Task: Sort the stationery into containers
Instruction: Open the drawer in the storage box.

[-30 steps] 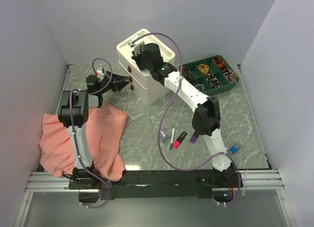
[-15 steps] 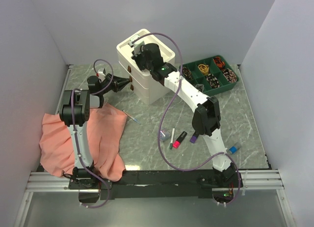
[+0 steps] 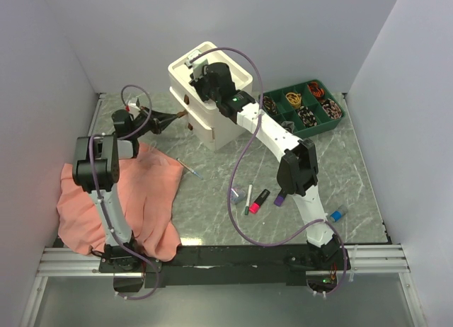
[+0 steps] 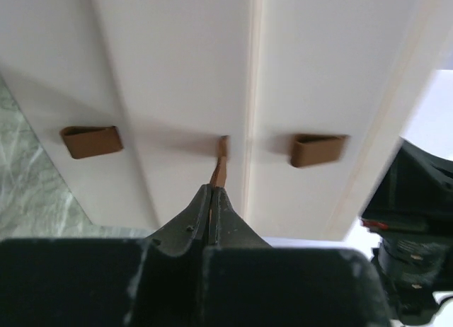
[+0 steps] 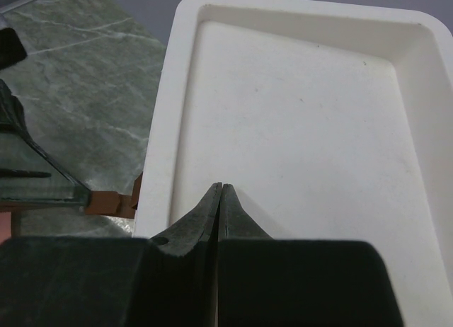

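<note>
The cream-white cabinet [image 3: 228, 123] stands at the back centre. My left gripper [image 3: 181, 116] is shut on the brown handle [image 4: 221, 164] of a drawer [image 4: 184, 93] on its left face. Two other brown handles [image 4: 90, 141] flank it in the left wrist view. My right gripper [image 5: 221, 188] is shut and empty, its tips down on the recessed top tray [image 5: 297, 122]. Loose stationery lies on the table: a thin pen [image 3: 190, 168], a green-capped marker [image 3: 249, 199], a pink highlighter [image 3: 260, 199], a purple highlighter [image 3: 279, 197] and a small blue item [image 3: 337, 214].
A salmon-pink cloth [image 3: 120, 199] covers the table's near left, under the left arm. A green compartment tray [image 3: 306, 107] with small items sits at the back right. The right arm [image 3: 283, 146] stretches from the near right to the cabinet, above the markers.
My left arm has drawn back to the left, now shut on the drawer handle. The right arm has not moved.
</note>
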Controlling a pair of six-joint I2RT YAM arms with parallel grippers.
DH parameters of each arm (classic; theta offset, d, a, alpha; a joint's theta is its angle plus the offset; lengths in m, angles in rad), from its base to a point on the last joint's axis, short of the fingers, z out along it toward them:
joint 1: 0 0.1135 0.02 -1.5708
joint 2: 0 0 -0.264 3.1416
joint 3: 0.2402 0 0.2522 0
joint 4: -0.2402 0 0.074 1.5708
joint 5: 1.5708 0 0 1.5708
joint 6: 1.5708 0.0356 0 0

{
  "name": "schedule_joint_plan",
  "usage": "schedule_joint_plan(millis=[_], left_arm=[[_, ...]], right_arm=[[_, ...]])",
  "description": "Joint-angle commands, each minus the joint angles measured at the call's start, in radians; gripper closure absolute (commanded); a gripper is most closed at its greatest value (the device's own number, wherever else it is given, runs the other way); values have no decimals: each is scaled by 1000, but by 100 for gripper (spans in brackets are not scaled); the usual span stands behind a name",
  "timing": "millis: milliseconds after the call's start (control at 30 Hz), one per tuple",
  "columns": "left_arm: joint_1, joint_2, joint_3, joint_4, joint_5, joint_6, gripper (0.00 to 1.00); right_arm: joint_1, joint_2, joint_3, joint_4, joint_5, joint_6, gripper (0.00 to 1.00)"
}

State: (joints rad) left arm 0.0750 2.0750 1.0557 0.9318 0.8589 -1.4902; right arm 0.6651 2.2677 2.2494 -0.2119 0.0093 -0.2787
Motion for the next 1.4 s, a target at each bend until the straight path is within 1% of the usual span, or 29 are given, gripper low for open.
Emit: schedule_joint_plan(millis=[0,167,400,533,700,833,933,1000,1067,1100,1133,1200,1233,1267,1300,1333,1367], left_arm=[[58,-118,-43,-28,49,74,99],[103,-200,-94,-102,72,125,99],[147,-303,-184,-156,83,163,99],[170,-342,-232,-177,89,194,99],[193,-366,-252,-200,80,214,99],[195,-357,-221,-258,66,228,93],[209,-358,-197,-307,66,258,93],[226,-365,-198,-312,63,260,92],[236,-369,-206,-323,62,262,88],[247,-380,-207,-330,60,266,85],[250,-386,-209,-338,60,272,69],[264,-407,-203,-399,69,289,54],[267,-417,-194,-413,90,318,47],[269,-426,-189,-436,97,338,43],[273,-447,-183,-480,98,379,40],[276,-457,-181,-493,107,392,36],[276,-466,-186,-499,109,399,35]], right_arm=[[-1,15,-7,-35,1,-8,100],[-1,29,-2,-30,12,-19,100],[-7,35,-10,-30,18,-23,100],[-12,32,-13,-29,18,-25,100],[-13,27,-13,-26,20,-27,100],[-12,21,-10,-27,17,-28,100],[-12,1,-10,-23,18,-28,100],[-13,-16,-13,-21,20,-28,100],[-12,-30,-13,-21,32,-25,100],[-10,-46,-14,-27,35,-21,100],[-10,-59,-17,-30,37,-17,98],[-9,-115,-45,-44,43,-19,89],[-9,-141,-62,-53,44,-19,77],[-7,-169,-83,-61,41,-14,71],[-9,-233,-144,-82,35,-11,66],[-7,-267,-183,-90,35,-5,52],[-2,-301,-224,-102,26,-11,48]])
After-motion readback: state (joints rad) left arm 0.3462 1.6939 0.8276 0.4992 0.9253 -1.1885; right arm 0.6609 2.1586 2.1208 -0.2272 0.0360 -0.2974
